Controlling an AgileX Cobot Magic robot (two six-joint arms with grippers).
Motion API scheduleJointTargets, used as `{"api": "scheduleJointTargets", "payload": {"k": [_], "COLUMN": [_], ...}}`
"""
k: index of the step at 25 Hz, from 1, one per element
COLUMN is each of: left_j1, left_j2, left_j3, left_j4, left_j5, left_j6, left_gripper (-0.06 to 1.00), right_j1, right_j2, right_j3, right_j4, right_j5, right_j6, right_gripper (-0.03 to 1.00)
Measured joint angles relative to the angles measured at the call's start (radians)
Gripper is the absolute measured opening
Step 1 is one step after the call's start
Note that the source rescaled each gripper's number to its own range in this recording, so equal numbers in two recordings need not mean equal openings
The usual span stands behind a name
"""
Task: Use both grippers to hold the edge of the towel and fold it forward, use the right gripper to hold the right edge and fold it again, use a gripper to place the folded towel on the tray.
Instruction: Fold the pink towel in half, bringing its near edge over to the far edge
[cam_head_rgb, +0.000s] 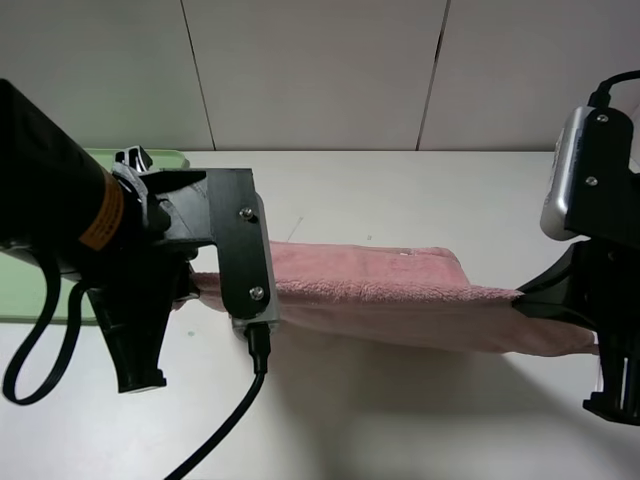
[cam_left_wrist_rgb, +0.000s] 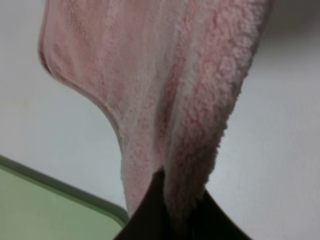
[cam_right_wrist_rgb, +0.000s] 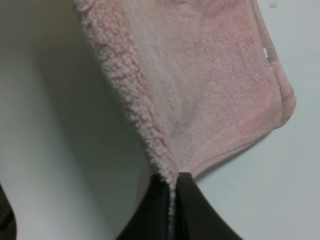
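Towel (cam_head_rgb: 400, 285), fluffy pink terry, stretched btwn L tool (cam_left_wrist_rgb: 170, 200) & R tool (cam_right_wrist_rgb: 172, 189), both clamped on it

The pink terry-cloth towel (cam_head_rgb: 380, 285) looks fluffy and matt; the pale green plastic tray (cam_left_wrist_rgb: 40, 210) smooth; the white desk (cam_head_rgb: 400, 400) matt.

Right gripper (cam_right_wrist_rgb: 174, 187) has its black jaws pinched tight on the pink towel (cam_right_wrist_rgb: 210, 90), right at the hem (cam_right_wrist_rgb: 235, 147). The cloth hangs folded over a white table (cam_right_wrist_rgb: 60, 150).
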Motion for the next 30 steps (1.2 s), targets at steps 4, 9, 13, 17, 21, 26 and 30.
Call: {"api": "scheduleJointTargets", "payload": {"k": [4, 9, 13, 17, 21, 26, 30], "left_j1": [0.018, 0.055, 0.058, 0.058, 0.063, 0.133, 0.189], "left_j2": [0.026, 0.078, 0.091, 0.091, 0.115, 0.186, 0.223], "left_j3": [-0.019, -0.062, -0.096, -0.111, -0.111, -0.113, -0.117], "left_j4": [-0.002, -0.005, 0.000, 0.010, 0.022, 0.024, 0.017], "left_j5": [0.000, 0.005, 0.026, 0.031, 0.035, 0.020, -0.023], "left_j6": [0.000, 0.000, 0.011, 0.015, 0.015, 0.015, 0.035], "left_gripper": [0.00, 0.00, 0.00, 0.00, 0.00, 0.00, 0.00], "right_j1": [0.000, 0.000, 0.000, 0.000, 0.000, 0.000, 0.000], "right_j2": [0.000, 0.000, 0.010, 0.077, 0.162, 0.208, 0.238], "right_j3": [-0.001, -0.033, -0.058, -0.068, -0.084, -0.109, -0.114], "right_j4": [-0.010, -0.030, -0.041, -0.048, -0.050, -0.050, -0.050], "right_j5": [-0.002, 0.005, 0.014, 0.020, 0.008, -0.026, -0.049], "right_j6": [0.023, 0.027, 0.028, 0.030, 0.030, 0.027, 0.024], "right_gripper": [0.00, 0.00, 0.00, 0.00, 0.00, 0.00, 0.00]}}
